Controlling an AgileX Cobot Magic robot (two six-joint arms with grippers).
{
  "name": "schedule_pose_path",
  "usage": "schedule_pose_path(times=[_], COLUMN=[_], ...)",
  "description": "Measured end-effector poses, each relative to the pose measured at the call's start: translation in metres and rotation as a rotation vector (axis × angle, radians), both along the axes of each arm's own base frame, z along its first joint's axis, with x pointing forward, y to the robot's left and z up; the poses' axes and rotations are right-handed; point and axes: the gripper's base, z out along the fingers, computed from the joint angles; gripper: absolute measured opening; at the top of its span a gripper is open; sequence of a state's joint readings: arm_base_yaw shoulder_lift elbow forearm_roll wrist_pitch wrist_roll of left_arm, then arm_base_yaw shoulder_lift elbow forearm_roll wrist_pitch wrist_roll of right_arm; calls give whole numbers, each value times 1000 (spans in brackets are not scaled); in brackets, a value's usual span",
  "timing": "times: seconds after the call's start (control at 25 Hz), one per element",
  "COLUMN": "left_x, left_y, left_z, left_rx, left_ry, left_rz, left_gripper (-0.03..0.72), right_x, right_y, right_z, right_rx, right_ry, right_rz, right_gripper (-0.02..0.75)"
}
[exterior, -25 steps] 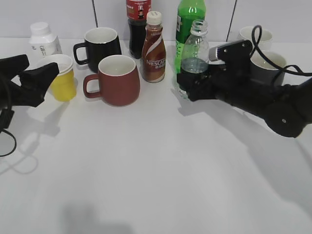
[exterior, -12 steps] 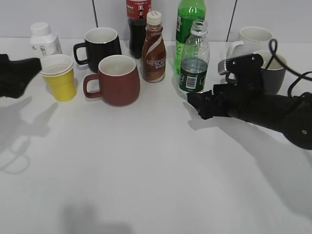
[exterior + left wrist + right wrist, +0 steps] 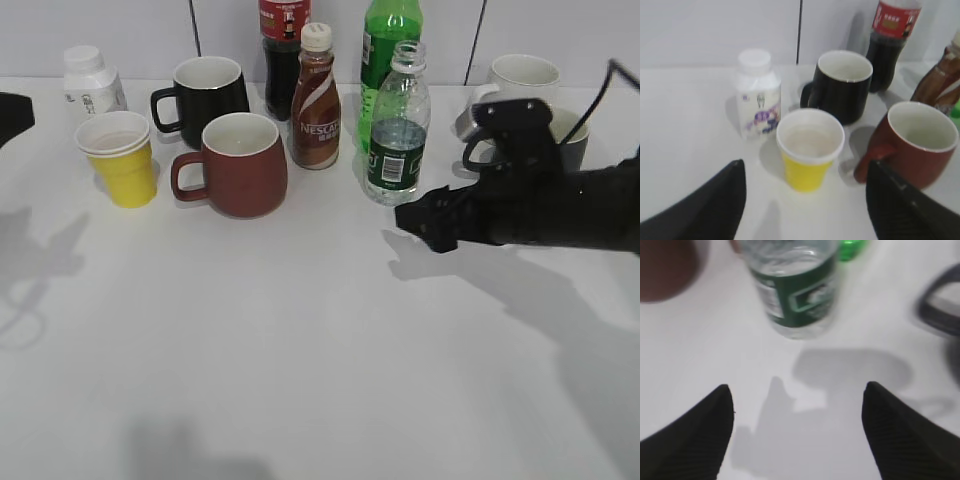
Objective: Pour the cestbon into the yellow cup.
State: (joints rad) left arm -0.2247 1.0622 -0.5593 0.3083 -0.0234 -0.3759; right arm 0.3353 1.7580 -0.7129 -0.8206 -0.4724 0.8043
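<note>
Five bottles stand on the bench: a white one (image 3: 92, 78) at upper left, a cola (image 3: 284, 50), a Nescafe (image 3: 316, 100), a green one (image 3: 389, 45) and a clear one (image 3: 398, 125). There are four mugs: black (image 3: 206, 97), red (image 3: 236, 164), white (image 3: 522, 78), grey (image 3: 572, 140). One yellow cup (image 3: 121, 158).

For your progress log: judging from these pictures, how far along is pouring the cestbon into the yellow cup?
Apparently done: the yellow cup seems to hold liquid, and the cestbon stands upright on the table, partly full. In hand: nothing; the right tool is open in front of the bottle, and the left tool is open near the cup. Left: probably only clearing the arms away.
</note>
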Motion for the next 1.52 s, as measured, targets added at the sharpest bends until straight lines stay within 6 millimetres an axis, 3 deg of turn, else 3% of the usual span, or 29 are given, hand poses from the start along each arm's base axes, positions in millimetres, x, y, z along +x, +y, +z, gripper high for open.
schedule_pose_path(times=[0.28,0.6,0.76,1.0,1.16,1.36,1.52], left_x=[-24,-66,-95,-116,-121,-123,-126], left_y=[-2,16,27,35,37,37,31], left_z=[22,44,53,55,54,54,53], left_rx=[33,87,83,89,93,91,80], left_ry=[250,480,498,535,556,570,588], left_rz=[55,155,180,202,208,209,130], left_gripper=[558,558,558,558,558,558,558], right_x=[-12,-24,-23,-29,-28,-45,-66], right_y=[-12,-24,-32,-44,-68,-92,-76], right_z=[30,55,62,71,86,87,88], right_rx=[-85,-157,-255,-337,-489,-593,-484], right_ry=[30,17,-55,-134,-234,-26,147], right_rz=[-49,-99,-122,-180,-367,-590,-448], right_gripper=[596,534,510,497,477,470,470])
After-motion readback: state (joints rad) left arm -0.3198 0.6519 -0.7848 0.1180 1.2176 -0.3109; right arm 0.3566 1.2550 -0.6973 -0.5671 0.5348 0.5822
